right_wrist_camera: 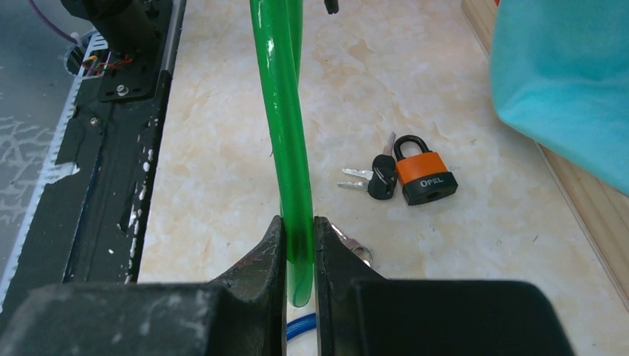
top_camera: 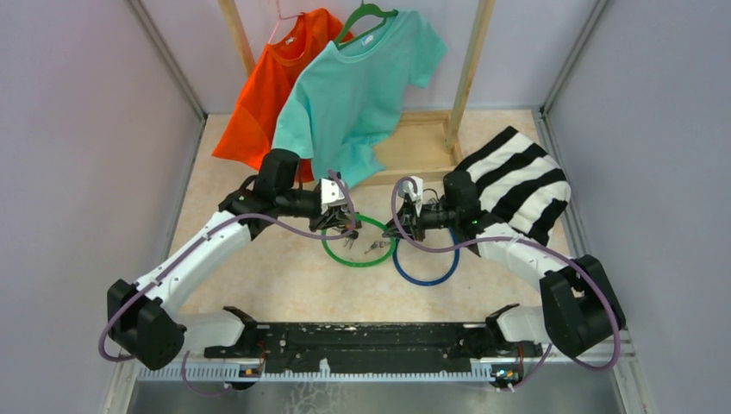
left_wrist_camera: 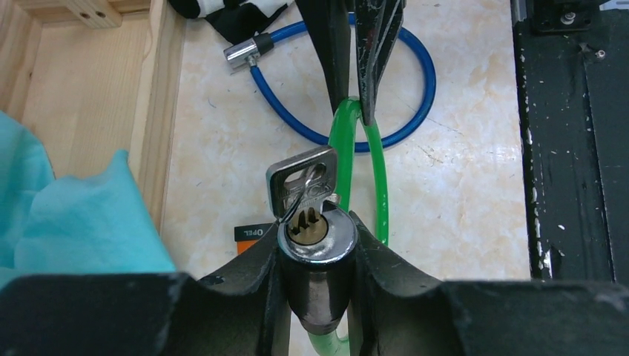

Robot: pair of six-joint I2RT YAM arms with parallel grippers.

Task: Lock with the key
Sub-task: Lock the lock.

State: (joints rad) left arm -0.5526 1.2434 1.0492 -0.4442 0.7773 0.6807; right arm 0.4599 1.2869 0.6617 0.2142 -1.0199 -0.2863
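Note:
My left gripper (left_wrist_camera: 319,236) is shut on the chrome-and-black cylinder (left_wrist_camera: 320,297) of the green cable lock (top_camera: 358,246). A silver key (left_wrist_camera: 303,184) sits in the cylinder's keyhole, with its head tilted to the left. My right gripper (right_wrist_camera: 300,226) is shut on the green cable (right_wrist_camera: 282,111) at the far bend of its loop. It shows at the top of the left wrist view (left_wrist_camera: 354,104), pinching the cable. In the top view the left gripper (top_camera: 345,226) and the right gripper (top_camera: 398,226) face each other over the green loop.
An orange padlock (right_wrist_camera: 424,178) with a bunch of keys (right_wrist_camera: 374,178) lies on the table inside the green loop. A blue cable lock (top_camera: 427,263) lies to the right. A wooden rack (top_camera: 422,142) holds teal (top_camera: 362,82) and orange (top_camera: 271,86) shirts. A striped cloth (top_camera: 517,177) lies at right.

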